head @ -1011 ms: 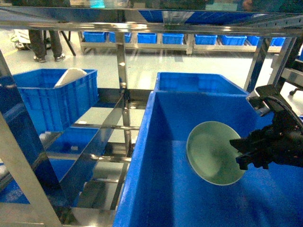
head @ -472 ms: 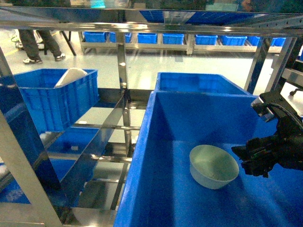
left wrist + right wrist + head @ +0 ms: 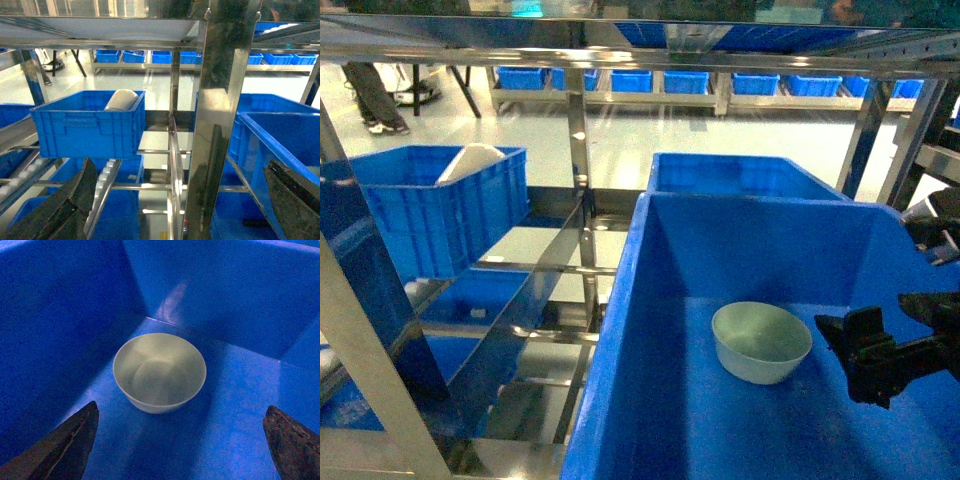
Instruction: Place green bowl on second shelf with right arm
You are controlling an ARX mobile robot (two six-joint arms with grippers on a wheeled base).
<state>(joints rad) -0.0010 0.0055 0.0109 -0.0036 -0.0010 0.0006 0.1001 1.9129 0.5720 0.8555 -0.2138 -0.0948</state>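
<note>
Inside the large blue crate [image 3: 650,330] on the second shelf [image 3: 535,335], one green bowl [image 3: 761,342] sits upright; the right gripper [image 3: 895,335] hangs beside it, spread wide, empty. Left wrist view: one white object [image 3: 120,100] in one smaller crate [image 3: 90,125], left gripper [image 3: 185,200] open, empty. Right wrist view: bowl centred between two fingertips [image 3: 65,445].

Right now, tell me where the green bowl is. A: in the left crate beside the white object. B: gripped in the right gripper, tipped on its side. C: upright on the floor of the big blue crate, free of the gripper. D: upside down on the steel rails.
C: the green bowl sits upright on the floor of the big blue crate, with the open right gripper apart from it.
</note>
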